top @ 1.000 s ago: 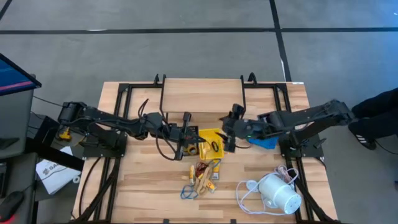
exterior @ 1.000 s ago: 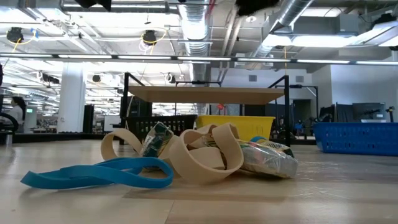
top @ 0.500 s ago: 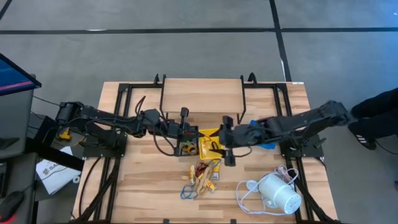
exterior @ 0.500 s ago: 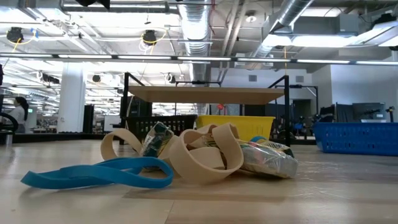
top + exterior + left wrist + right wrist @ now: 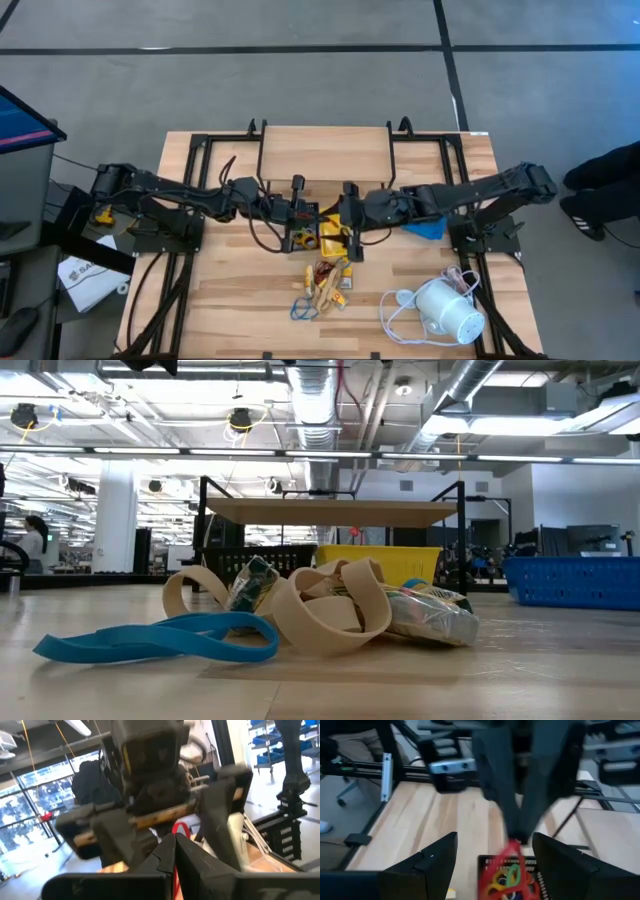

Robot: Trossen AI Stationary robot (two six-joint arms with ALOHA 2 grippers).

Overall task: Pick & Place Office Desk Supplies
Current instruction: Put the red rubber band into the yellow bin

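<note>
Up close, the left claw (image 5: 299, 226) is pinched fully shut on a red rubber band (image 5: 512, 854), which dangles as a loop from its fingertips (image 5: 521, 822) high above the black mesh tray (image 5: 485, 865). That tray already holds a tangle of red, green and yellow bands (image 5: 506, 879). Facing it from the other side, the right claw (image 5: 347, 224) stands partly open with nothing between its fingers (image 5: 427, 863), and it hangs over the yellow tray (image 5: 334, 215), covering most of that tray, so its contents cannot be made out. The 2 claws are near each other over the middle of the bench (image 5: 220, 300). The blue tray (image 5: 428, 229) lies to the right of the yellow one, under the right arm; what is in it cannot be seen. Toward the front edge, the remaining supplies lie in 1 loose pile (image 5: 325, 282): a blue band (image 5: 160, 639), wide tan loops (image 5: 330, 612) and small mixed pieces. A white cylindrical device (image 5: 446, 310) with its cord sits at the front right corner. Bare wood shows at the front left and along the back edge.
</note>
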